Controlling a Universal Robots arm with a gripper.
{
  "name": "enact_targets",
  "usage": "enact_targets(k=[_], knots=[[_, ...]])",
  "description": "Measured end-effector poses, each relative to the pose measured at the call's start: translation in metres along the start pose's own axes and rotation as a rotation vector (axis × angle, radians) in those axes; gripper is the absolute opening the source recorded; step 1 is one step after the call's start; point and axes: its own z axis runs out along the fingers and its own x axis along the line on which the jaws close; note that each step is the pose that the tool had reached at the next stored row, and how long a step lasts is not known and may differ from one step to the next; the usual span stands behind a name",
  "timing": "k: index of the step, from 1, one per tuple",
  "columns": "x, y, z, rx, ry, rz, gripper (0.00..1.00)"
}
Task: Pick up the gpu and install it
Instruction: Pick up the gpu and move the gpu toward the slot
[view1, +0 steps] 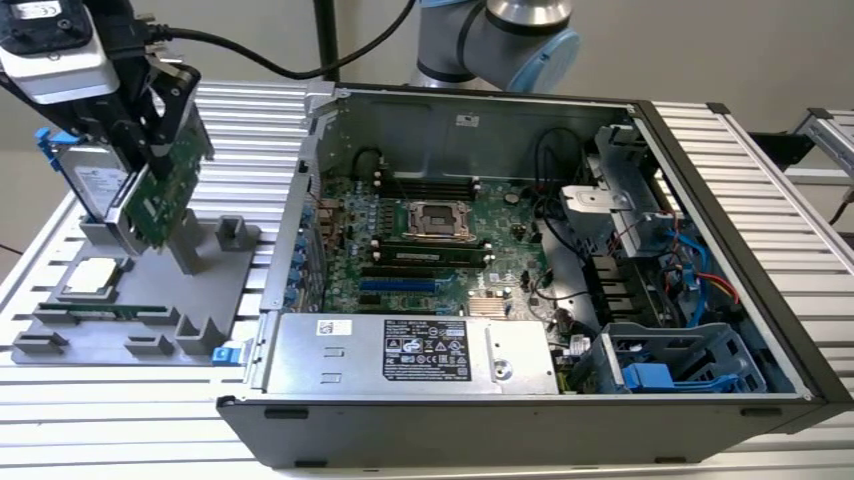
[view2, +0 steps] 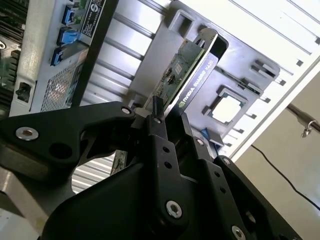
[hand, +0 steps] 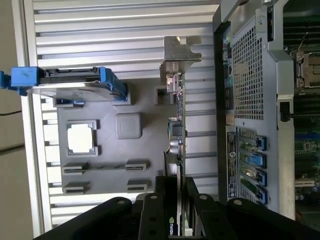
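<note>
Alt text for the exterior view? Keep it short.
The tool grips the gpu on edge over a grey tray at the exterior view's left, next to a hard drive with blue rails. An open computer case lies beside it on the slatted table.

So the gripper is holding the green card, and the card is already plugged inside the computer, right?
Not quite. The gripper is shut on the gpu, the green card, but the card is not inside the computer case. The exterior view shows it standing upright at the gray tray, outside the case on the exterior view's left.
</note>
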Motion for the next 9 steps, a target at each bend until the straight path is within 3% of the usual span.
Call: enact_targets(k=[9], knots=[[-0.0002, 0.0002, -0.0103, 0.0, 0.0, 0.0, 0.0]])
